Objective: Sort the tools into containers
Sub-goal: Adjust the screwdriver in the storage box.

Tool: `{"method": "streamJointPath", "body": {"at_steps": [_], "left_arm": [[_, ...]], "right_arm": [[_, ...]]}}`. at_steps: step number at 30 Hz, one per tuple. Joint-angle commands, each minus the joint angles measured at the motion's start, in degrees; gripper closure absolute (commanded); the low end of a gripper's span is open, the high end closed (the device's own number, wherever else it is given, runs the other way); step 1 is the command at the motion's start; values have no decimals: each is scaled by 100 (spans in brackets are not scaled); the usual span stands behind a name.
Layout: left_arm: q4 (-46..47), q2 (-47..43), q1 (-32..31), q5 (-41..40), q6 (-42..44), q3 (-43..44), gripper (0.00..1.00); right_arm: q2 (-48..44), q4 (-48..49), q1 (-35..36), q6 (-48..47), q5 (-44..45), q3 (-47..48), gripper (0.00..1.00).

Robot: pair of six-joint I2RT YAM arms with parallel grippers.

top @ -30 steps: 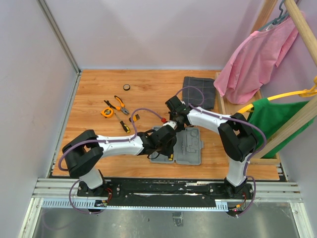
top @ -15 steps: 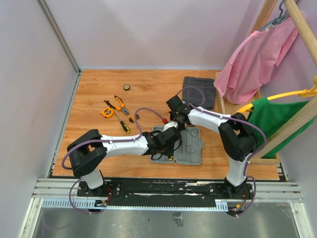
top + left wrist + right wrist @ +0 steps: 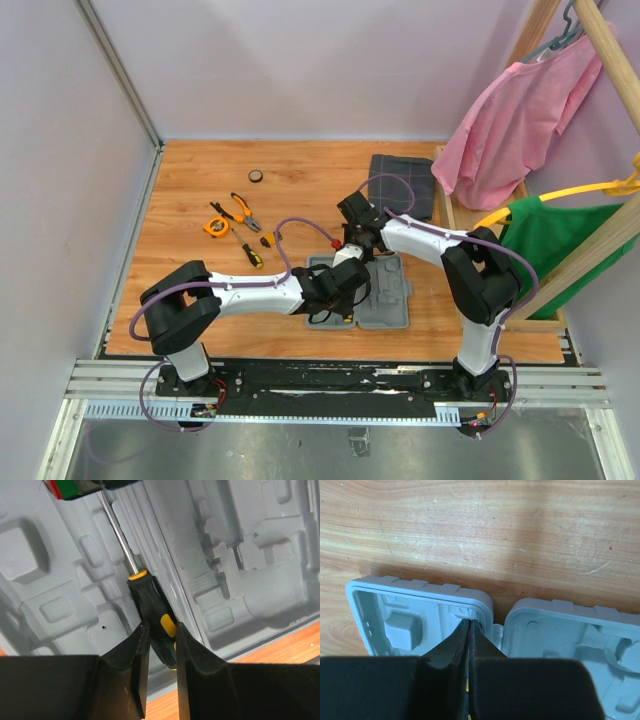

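Note:
The grey tool case [image 3: 392, 300] lies open on the wooden table. My left gripper [image 3: 340, 292] is over the case's left half. In the left wrist view it [image 3: 159, 632] is shut on the black-and-yellow handle of a screwdriver [image 3: 145, 587]. The steel shaft runs along a moulded channel of the case [image 3: 240, 580] and passes under my right gripper. My right gripper [image 3: 352, 243] is at the case's far edge. In the right wrist view its fingers [image 3: 470, 623] are pressed together, tips inside the left half by the hinge [image 3: 497, 630]. Whether they pinch the shaft is hidden.
Loose tools lie on the table to the left: orange pliers [image 3: 241, 209], a round orange tape measure [image 3: 216, 227], a screwdriver [image 3: 248, 252] and a tiny bit holder [image 3: 265, 241]. A dark folded cloth [image 3: 402, 185] lies behind the case. A wooden rack with pink and green garments [image 3: 520, 110] stands on the right.
My left arm has shifted a little to the right over the case with the screwdriver. The right arm has barely moved.

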Motion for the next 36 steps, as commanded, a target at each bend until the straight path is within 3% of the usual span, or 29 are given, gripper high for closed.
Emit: {"method": "streamJointPath", "body": {"at_steps": [1,8,18,36], "left_arm": [[-989,2126,-110,800,450,-1160,92],[-956,2117,-163,786,396,-1186,92],[-1165,713,-165,292,359,-766,90],[-1279,-457,-160,-932,629,805,73]], "right_arm": [[1196,-663,256,-164,405,-862,99],[1133,-679,257,-146,469,-980,99],[194,-890,257,-443,77,-481,99],[-326,-1021,207,-634,-232,187,98]]}}
